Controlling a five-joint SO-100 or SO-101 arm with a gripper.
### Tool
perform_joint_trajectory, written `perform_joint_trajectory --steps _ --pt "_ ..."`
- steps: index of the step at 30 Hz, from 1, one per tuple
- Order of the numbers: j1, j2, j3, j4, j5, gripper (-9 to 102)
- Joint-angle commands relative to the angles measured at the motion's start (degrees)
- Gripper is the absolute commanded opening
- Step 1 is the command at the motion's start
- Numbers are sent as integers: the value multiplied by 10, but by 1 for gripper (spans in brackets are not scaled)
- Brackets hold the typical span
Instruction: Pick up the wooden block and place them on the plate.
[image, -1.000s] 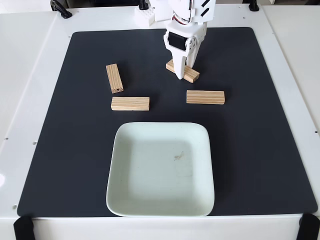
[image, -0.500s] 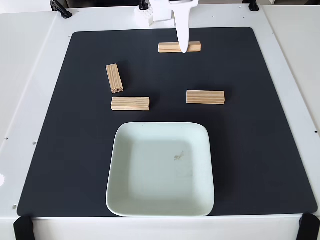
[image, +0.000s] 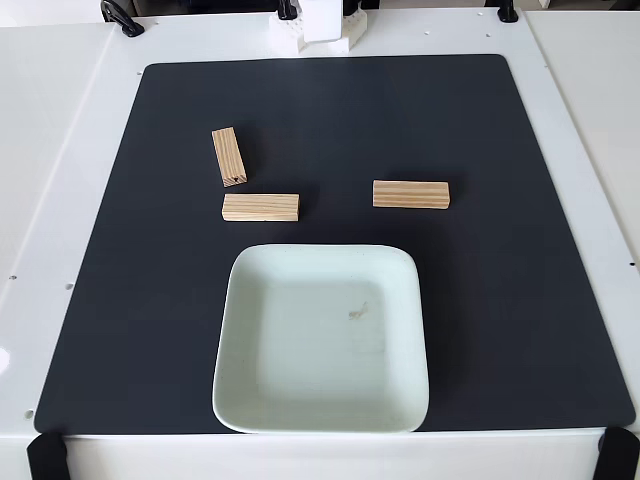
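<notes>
Three pale wooden blocks lie on the black mat in the fixed view. One block (image: 229, 156) lies lengthwise at the left, a second (image: 260, 207) lies crosswise just below it, and a third (image: 411, 194) lies crosswise to the right. The mint-green square plate (image: 230, 390) sits at the mat's near edge with nothing on it but a small dark speck near its centre. Only the arm's white base (image: 318, 25) shows, at the top edge.
The black mat (image: 520, 300) covers most of the white table. Black clamps sit at the table's near corners (image: 47, 455) and along the far edge (image: 122, 18). Wide bare mat lies at the far right and around the plate.
One second ago the gripper was down on a fourth block at the far middle. It lifted that block, turned it crosswise, and both have left the frame at the top.
</notes>
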Motion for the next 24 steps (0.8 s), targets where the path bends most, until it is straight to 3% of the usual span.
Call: perform_joint_trajectory --steps 1,8,24 --pt "-1 -112 -142 -17 1 0" --pt "25 -345 -361 -13 1 0" --pt "64 -700 -656 -18 -6 0"
